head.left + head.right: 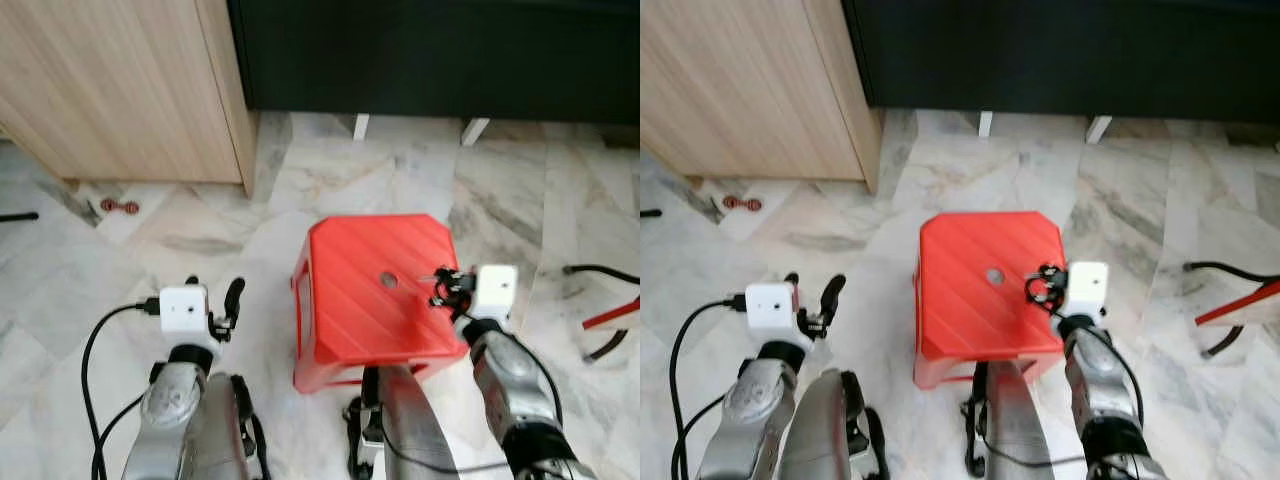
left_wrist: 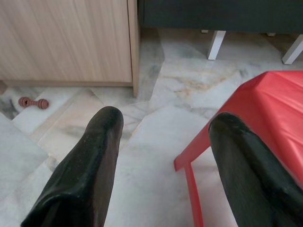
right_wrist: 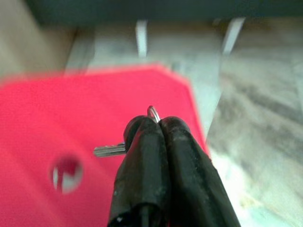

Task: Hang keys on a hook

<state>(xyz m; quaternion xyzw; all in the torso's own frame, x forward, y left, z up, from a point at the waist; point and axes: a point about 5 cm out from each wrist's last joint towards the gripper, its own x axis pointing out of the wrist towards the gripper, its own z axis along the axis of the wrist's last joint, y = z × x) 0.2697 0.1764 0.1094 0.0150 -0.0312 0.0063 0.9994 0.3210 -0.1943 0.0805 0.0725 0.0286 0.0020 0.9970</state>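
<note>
Right in front of me sits the square red plastic stool (image 1: 375, 295), marble floor (image 1: 200, 240) open on both sides, light wooden cabinet (image 1: 120, 90) blocking the far left.

Silver arms, white wrist boxes, black cables.

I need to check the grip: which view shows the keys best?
The right wrist view: the right gripper pinches the keys, ring and blade poking out, above the red stool. Both eye views show them small and dark.
</note>
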